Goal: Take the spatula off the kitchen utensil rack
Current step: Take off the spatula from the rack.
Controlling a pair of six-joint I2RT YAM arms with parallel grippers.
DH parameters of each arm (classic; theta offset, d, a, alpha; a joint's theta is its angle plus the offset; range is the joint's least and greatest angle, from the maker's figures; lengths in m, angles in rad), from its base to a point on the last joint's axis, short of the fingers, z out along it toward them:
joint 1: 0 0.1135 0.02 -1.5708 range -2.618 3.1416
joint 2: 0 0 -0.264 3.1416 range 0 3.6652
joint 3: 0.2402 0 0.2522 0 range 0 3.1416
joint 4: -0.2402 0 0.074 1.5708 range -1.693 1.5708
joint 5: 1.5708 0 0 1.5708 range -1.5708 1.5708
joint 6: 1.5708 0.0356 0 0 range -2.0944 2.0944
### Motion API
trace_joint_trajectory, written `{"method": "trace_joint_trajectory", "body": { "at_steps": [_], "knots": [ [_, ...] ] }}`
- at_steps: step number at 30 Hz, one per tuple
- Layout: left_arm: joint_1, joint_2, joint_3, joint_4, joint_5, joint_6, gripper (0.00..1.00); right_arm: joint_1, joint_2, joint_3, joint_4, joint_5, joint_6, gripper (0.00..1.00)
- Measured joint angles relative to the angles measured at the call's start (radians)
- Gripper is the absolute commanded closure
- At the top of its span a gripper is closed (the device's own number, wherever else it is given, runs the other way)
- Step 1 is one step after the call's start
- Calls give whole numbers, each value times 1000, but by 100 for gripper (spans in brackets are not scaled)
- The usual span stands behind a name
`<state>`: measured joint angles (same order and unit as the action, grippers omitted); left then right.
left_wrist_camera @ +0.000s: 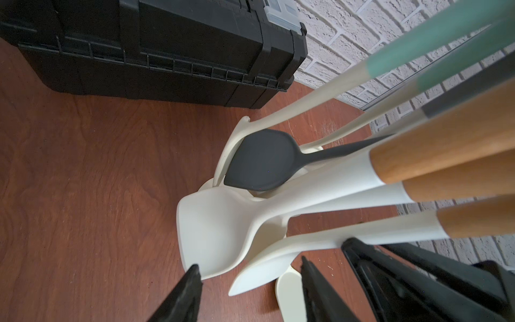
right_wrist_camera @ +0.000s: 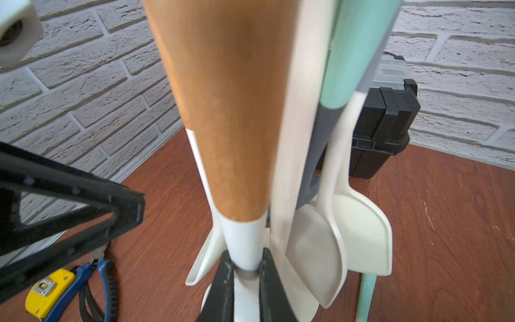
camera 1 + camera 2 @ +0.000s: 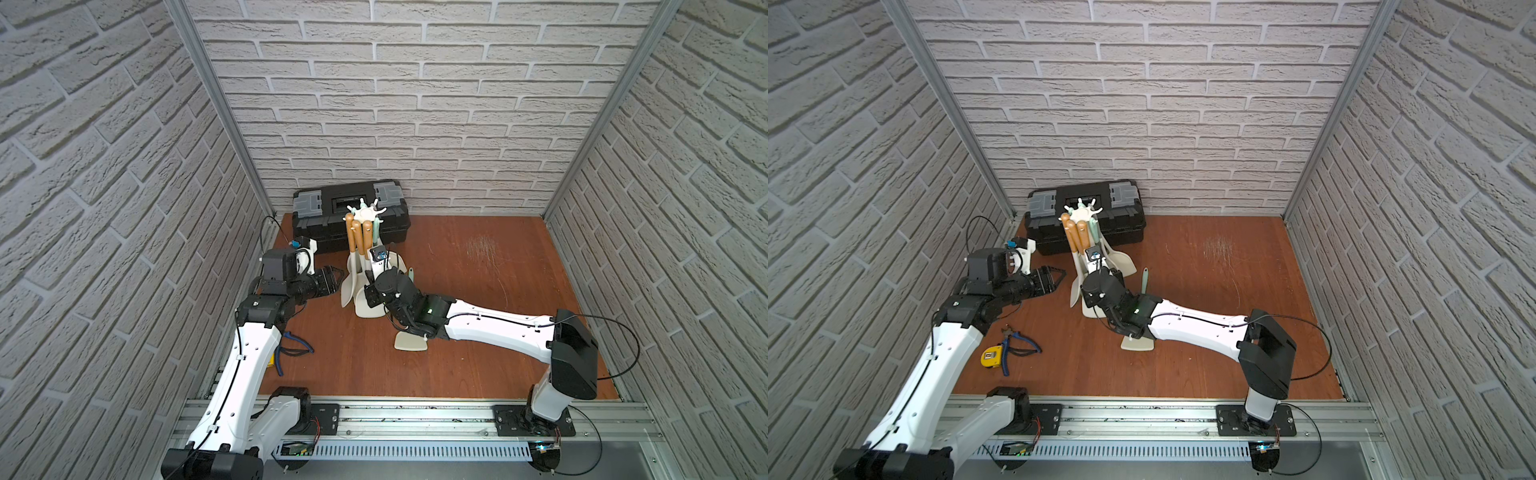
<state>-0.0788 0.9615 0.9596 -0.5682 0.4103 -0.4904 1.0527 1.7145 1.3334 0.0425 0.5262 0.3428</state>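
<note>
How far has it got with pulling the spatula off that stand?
Reaching looks done: the right tool is shut on the white neck of a wood-handled utensil. The left tool hovers open beside the kitchen utensil rack. Remaining: unhooking it, since its handle hangs at the crown.

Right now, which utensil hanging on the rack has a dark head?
The dark grey utensil on the kitchen utensil rack: its head and neck are grey and its handle is mint, while the others have cream heads with wooden, mint or grey handles.

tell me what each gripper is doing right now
left gripper: open, holding nothing
right gripper: closed on the white neck of a wooden-handled utensil
</note>
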Motion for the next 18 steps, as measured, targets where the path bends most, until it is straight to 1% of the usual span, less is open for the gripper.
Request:
{"method": "trace_joint_trajectory", "body": {
  "at_steps": [8, 13, 18],
  "knots": [
    [0, -10, -7, 1, 0, 0, 41, -21, -48, -31, -10, -161, -33, 97],
    [0, -15, -13, 1, 0, 0, 41, -24, -64, -36, -19, -203, -45, 97],
    [0, -17, -13, 0, 0, 0, 41, -25, -87, -49, -27, -219, -55, 97]
  ]
}}
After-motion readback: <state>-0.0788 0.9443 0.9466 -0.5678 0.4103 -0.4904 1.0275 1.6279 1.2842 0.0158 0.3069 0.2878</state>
